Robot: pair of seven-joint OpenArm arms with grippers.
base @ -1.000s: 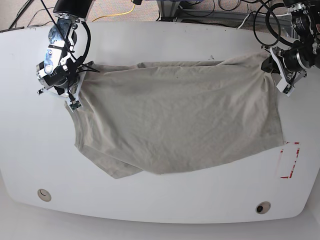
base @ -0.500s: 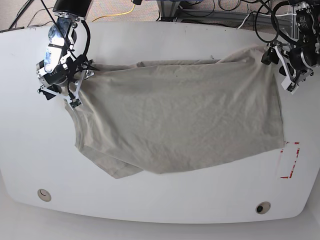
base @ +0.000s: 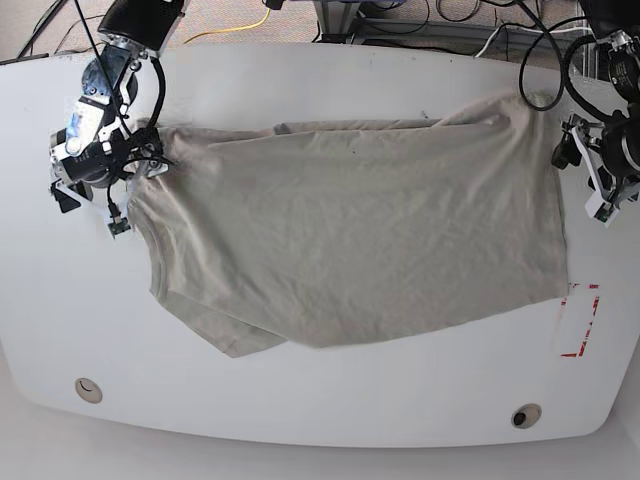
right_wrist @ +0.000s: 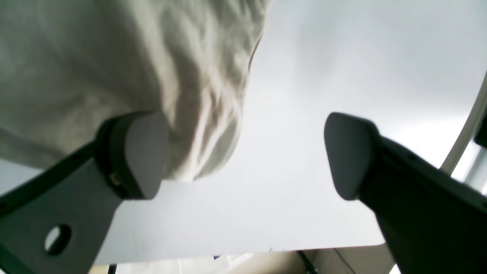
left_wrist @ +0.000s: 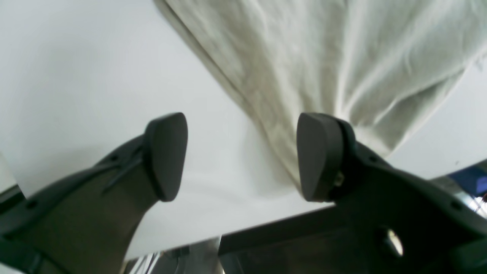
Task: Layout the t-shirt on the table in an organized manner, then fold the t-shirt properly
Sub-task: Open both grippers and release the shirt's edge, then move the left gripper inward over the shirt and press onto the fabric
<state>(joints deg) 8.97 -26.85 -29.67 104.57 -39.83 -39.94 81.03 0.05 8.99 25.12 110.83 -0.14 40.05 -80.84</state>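
The t-shirt (base: 350,235) lies spread across the middle of the table (base: 300,420), wrinkled but mostly flat, its long top edge running close to the table's far side. One lower corner is folded over on itself toward the near side, so that side looks rumpled and doubled. The opposite lower corner stops just short of the red-outlined rectangle mark (base: 578,320), without covering it.

The right gripper (base: 90,195) sits just off one end of the t-shirt, its jaws spread wide with nothing between them; from its wrist camera one finger (right_wrist: 142,152) stands against the bunched hem of the t-shirt (right_wrist: 114,76) and the other is over bare tabletop. The left gripper (base: 588,178) hangs just off the other end of the shirt, likewise wide apart and holding nothing, with the cloth edge (left_wrist: 323,57) running down beside one fingertip (left_wrist: 315,152).

A broad strip of bare white table lies on the near side of the t-shirt, with two small round holes (base: 88,389) near the front corners. There is also clear surface beyond each end of the shirt, out to the rounded table edges.
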